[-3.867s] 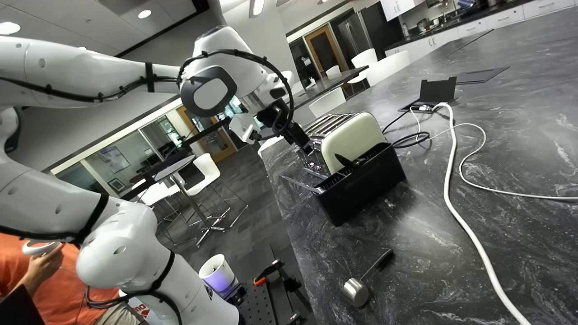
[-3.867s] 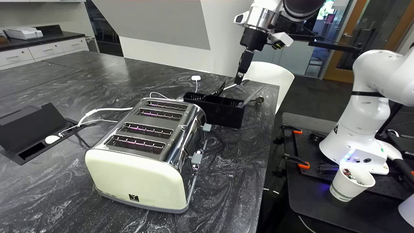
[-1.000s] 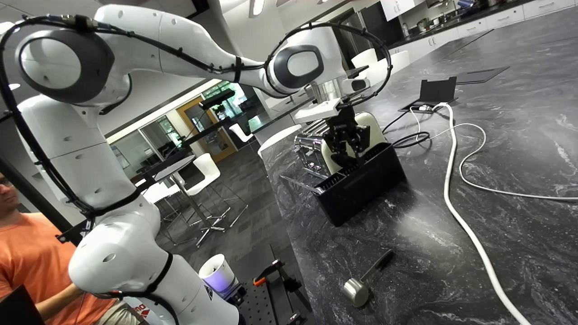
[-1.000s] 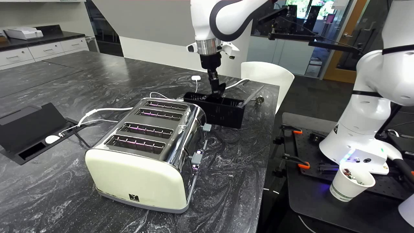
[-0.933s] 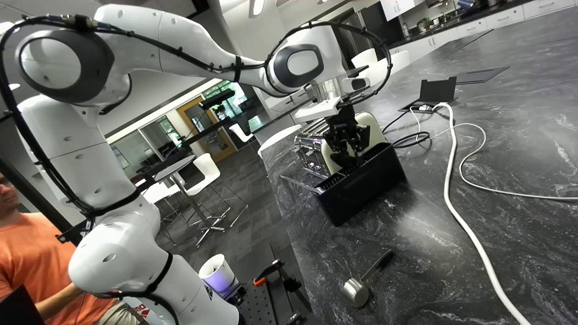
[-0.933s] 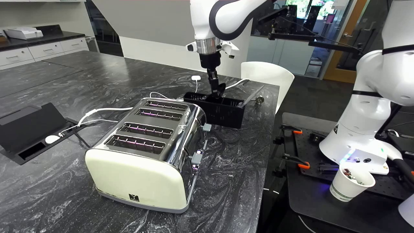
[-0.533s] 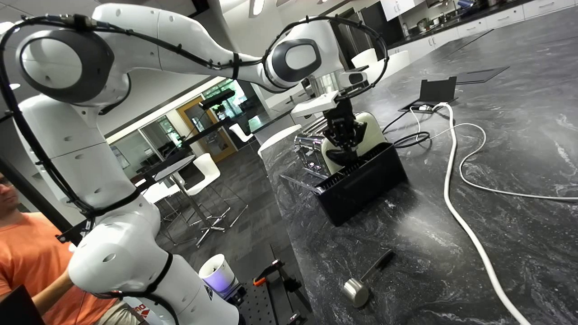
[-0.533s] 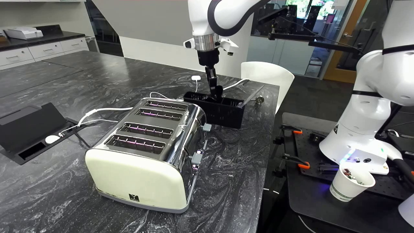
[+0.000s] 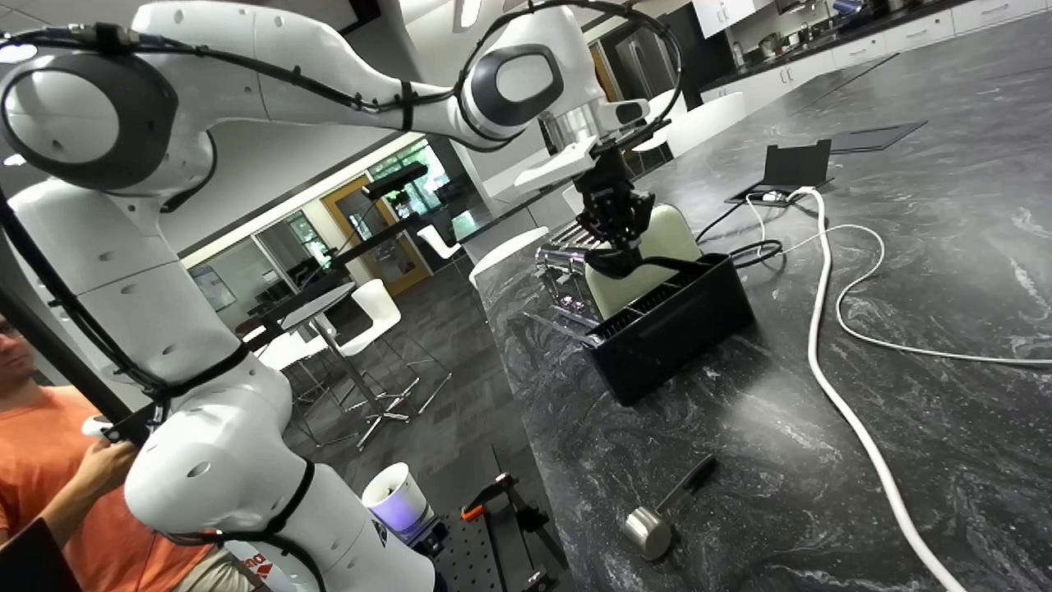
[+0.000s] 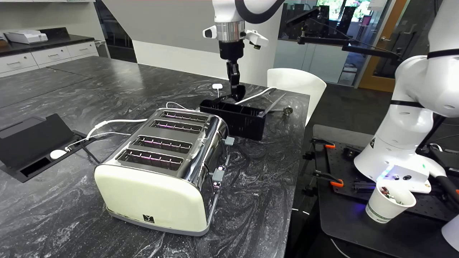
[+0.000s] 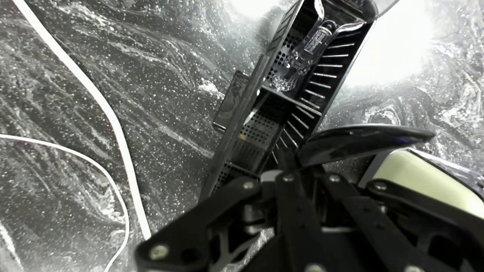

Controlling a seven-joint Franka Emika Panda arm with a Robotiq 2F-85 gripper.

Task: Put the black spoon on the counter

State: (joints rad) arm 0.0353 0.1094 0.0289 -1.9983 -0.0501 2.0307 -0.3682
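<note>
Black spoon (image 11: 365, 142), pinched near its bowl, between tips of the pincer (image 9: 629, 245), handle over black box (image 9: 675, 333)

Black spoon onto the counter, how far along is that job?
Done: the gripper is closed on the black spoon near its bowl. In hand: the bowl is held higher than the rim of the black utensil caddy, but the handle reaches the caddy's end; whether it touches, I can't tell. Left: bringing the spoon clear, lowering it onto the counter and letting go.
</note>
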